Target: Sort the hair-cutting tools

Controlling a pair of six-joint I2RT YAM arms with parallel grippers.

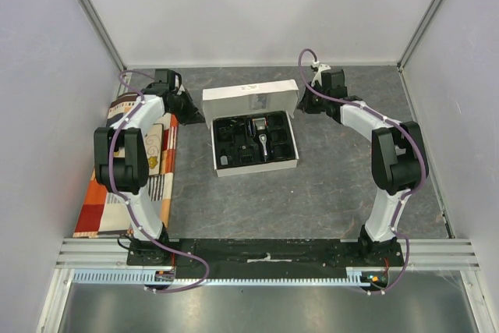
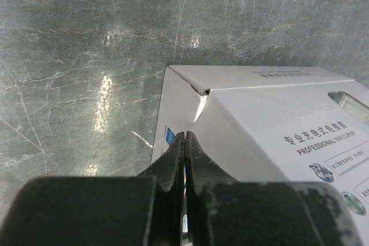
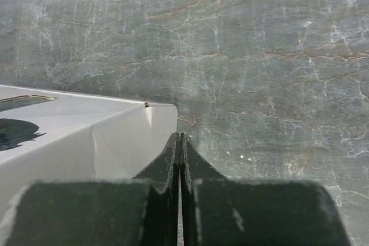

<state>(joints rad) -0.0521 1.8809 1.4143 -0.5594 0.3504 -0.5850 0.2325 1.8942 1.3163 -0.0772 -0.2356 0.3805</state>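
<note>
The black clipper with a silver blade head (image 1: 263,139) lies in the black moulded tray (image 1: 234,152) of the open white box. Other small dark parts in the tray are too small to tell apart. The white lid (image 1: 249,99) is folded back behind the tray. My left gripper (image 1: 195,112) is shut at the lid's left end; the left wrist view shows its tips (image 2: 184,135) over the lid's narrow end flap. My right gripper (image 1: 306,104) is shut at the lid's right end, its tips (image 3: 180,136) just beside the lid's corner (image 3: 115,131). Neither visibly holds anything.
A patterned orange and white cloth (image 1: 129,185) lies along the left side under the left arm. White walls enclose the grey table (image 1: 343,177) on three sides. A metal rail (image 1: 265,253) runs along the near edge.
</note>
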